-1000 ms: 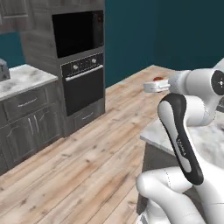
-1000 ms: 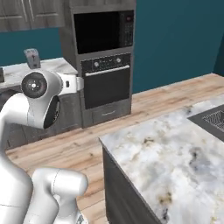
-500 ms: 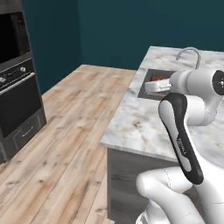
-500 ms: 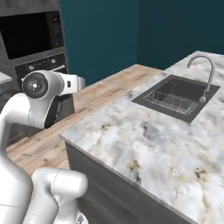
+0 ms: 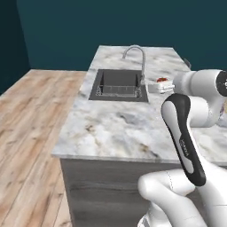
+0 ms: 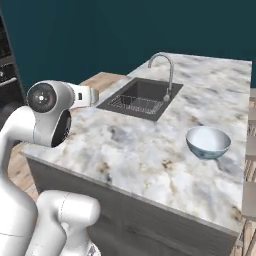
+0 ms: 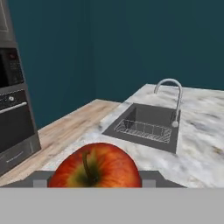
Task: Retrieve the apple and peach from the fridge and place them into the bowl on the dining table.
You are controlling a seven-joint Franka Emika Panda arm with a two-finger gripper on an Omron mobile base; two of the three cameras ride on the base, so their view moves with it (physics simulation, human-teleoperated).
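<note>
Apple in hand, carried toward the bowl.

Left base view: the gripper (image 5: 162, 84) at right centre pinches the red apple (image 5: 162, 80) above the marble table (image 5: 119, 128). Right base view: the bowl (image 6: 208, 142) stands at right centre on the slab, well apart from the arm at left. Hand view: the apple (image 7: 97, 167) sits bottom centre between the jaws. Next, I judge, swing it over the bowl, lower, release; the peach remains to fetch.
</note>
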